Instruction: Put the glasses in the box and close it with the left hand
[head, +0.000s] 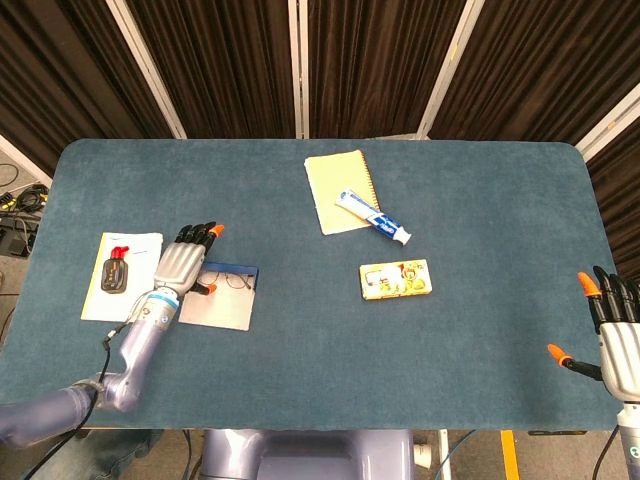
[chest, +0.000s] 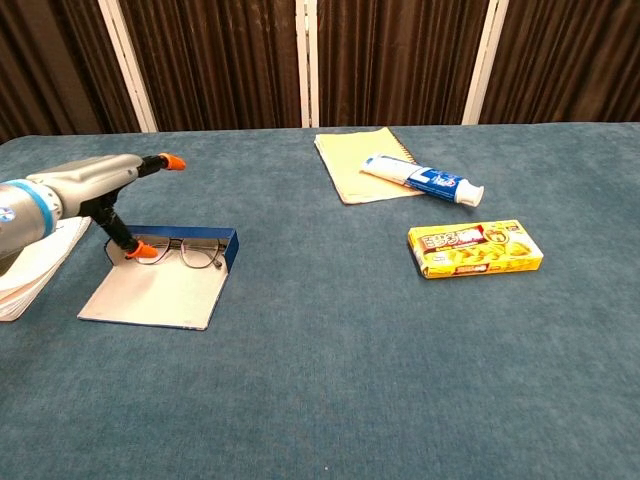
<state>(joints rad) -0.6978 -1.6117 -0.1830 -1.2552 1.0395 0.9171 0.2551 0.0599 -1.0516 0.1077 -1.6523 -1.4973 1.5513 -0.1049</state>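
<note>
The blue glasses box (head: 238, 272) (chest: 231, 248) lies open at the table's left, its pale lid (chest: 150, 294) flat toward the front edge. Thin-framed glasses (chest: 197, 254) (head: 236, 281) rest inside against the blue wall. My left hand (head: 183, 263) (chest: 96, 184) hovers over the box's left end with its fingers stretched out. Its orange thumb tip points right, over the left lens of the glasses, and nothing is in its grasp. My right hand (head: 617, 338) stands open at the far right edge, away from everything; the chest view does not show it.
A white paper (head: 138, 247) with a small black item (head: 115, 275) lies left of the box. A yellow notebook (head: 330, 185) (chest: 345, 160) with a toothpaste tube (head: 374, 217) (chest: 420, 181) sits at the back, and a yellow carton (head: 395, 279) (chest: 474, 248) lies mid-table.
</note>
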